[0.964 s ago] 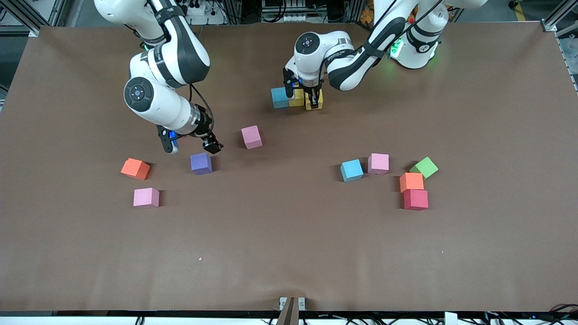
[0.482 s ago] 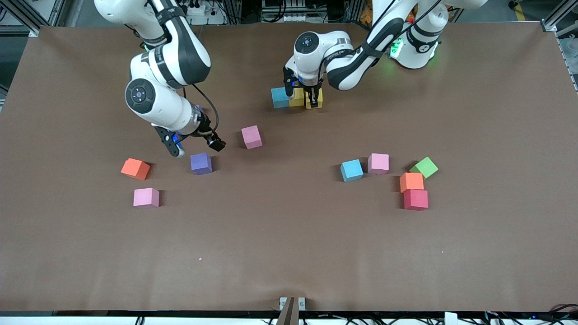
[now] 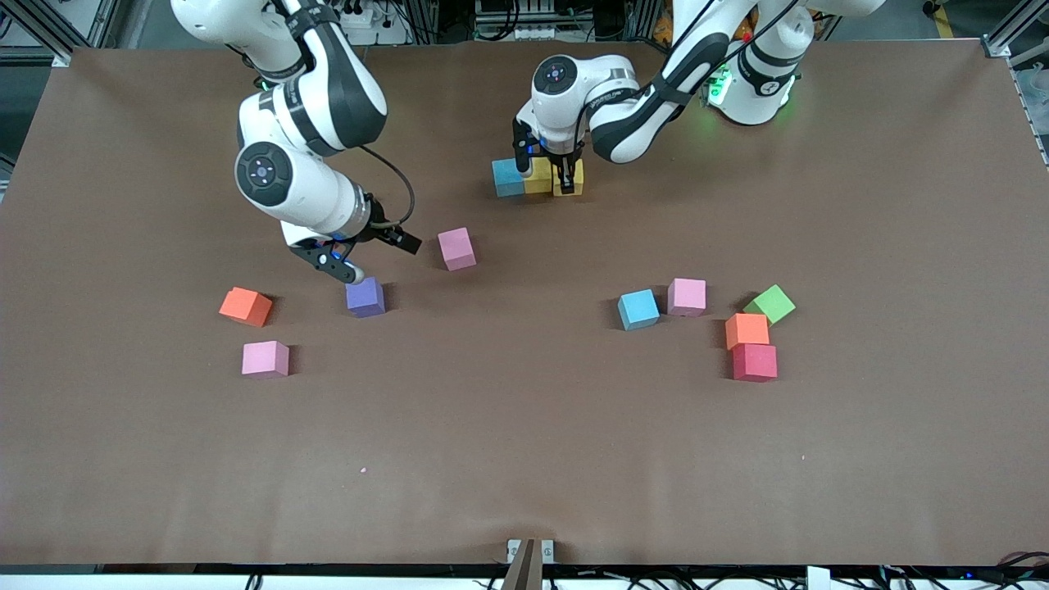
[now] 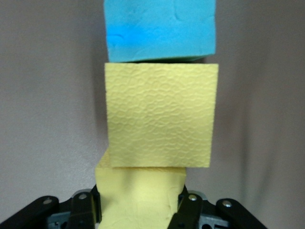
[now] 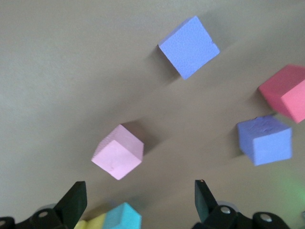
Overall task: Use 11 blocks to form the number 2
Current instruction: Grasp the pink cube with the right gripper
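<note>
While the left gripper pinches a yellow block against the row's end, the top bar forms.
Right gripper, fingers spread, hangs over table between purple block and pink block; next comes a fetch.

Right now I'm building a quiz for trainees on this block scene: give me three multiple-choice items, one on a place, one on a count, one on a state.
1. What stands directly beside the red cube?
A. an orange cube
B. the purple cube
C. a yellow cube

2. How many cubes form the row under the left gripper?
A. one
B. three
C. five

3. The right gripper, above the table by the purple cube, is:
A. shut on a pink cube
B. open
C. shut on nothing

Key: 1 A, the orange cube touches it. 2 B, light blue cube, yellow cube, second yellow cube. 3 B, fingers spread, nothing between.
</note>
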Robot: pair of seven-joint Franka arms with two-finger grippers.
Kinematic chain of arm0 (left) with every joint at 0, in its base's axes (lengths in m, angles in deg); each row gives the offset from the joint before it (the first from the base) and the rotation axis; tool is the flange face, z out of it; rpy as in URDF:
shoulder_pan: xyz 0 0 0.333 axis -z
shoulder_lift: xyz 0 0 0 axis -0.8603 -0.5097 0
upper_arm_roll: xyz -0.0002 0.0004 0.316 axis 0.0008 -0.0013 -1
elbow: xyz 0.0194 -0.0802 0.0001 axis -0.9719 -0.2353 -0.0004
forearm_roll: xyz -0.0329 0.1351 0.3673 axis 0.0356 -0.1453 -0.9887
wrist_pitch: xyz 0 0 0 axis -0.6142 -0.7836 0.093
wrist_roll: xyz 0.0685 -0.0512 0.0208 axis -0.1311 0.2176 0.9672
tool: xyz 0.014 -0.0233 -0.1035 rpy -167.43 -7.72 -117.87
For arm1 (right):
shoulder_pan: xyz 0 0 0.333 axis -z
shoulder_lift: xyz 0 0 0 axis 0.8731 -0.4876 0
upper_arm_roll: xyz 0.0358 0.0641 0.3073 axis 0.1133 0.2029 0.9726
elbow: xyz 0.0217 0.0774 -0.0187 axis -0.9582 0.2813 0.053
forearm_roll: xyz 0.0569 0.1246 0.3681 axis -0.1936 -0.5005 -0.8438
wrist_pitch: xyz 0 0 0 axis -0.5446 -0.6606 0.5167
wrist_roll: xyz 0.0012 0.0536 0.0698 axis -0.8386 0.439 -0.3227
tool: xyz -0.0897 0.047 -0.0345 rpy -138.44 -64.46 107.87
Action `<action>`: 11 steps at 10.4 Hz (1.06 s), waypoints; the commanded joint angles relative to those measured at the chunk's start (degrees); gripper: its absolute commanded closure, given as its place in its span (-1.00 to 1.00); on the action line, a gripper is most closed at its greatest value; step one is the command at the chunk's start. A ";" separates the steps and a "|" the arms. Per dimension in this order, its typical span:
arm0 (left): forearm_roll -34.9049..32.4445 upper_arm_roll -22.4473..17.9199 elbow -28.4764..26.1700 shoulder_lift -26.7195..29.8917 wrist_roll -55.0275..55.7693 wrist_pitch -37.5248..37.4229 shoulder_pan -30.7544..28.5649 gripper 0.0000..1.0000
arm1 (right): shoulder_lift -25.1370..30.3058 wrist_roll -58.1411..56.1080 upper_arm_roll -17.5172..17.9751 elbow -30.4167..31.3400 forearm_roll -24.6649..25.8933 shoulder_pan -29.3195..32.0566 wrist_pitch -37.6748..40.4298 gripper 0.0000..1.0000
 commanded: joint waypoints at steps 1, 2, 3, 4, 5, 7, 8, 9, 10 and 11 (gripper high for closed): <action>-2.04 0.35 -0.30 -0.24 2.08 0.87 0.25 0.67 | -2.38 -7.80 0.12 -1.71 3.03 -0.87 -0.60 -1.00; -2.04 0.35 -0.31 -0.41 2.08 0.87 0.25 0.67 | -2.65 -11.76 0.21 -1.63 3.04 -0.96 -1.39 -1.00; -2.04 0.70 -0.31 -0.41 1.99 0.87 0.25 0.66 | -2.65 -15.72 0.21 -1.54 2.86 -1.05 -2.01 -1.00; -2.04 0.70 -0.31 -0.50 1.99 0.87 0.25 0.62 | -2.65 -20.80 0.21 -1.28 2.86 -2.10 -2.54 -1.00; -2.04 0.70 -0.13 -0.67 1.90 0.79 0.25 0.38 | -2.91 -24.86 0.21 -1.10 2.86 -2.37 -3.06 -1.00; -2.04 0.70 0.22 -0.42 1.90 0.52 0.17 -1.00 | -3.79 -29.36 0.21 1.87 2.86 -3.94 -8.75 -1.00; -2.04 0.70 0.31 -0.06 1.99 0.26 -0.18 -1.00 | -3.96 -31.30 0.39 3.54 2.86 -5.43 -12.35 -1.00; -2.04 0.96 0.40 0.55 1.90 0.00 -0.62 -1.00 | -4.31 -32.36 0.39 4.17 2.77 -6.41 -14.99 -1.00; -2.04 0.97 0.49 1.51 1.38 -0.09 -0.97 -1.00 | -4.58 -33.41 0.48 4.18 2.69 -6.76 -15.98 -1.00; -2.04 1.05 0.66 2.83 1.20 -0.88 -1.24 -1.00 | -4.84 -34.38 0.65 4.52 2.51 -7.20 -17.81 -1.00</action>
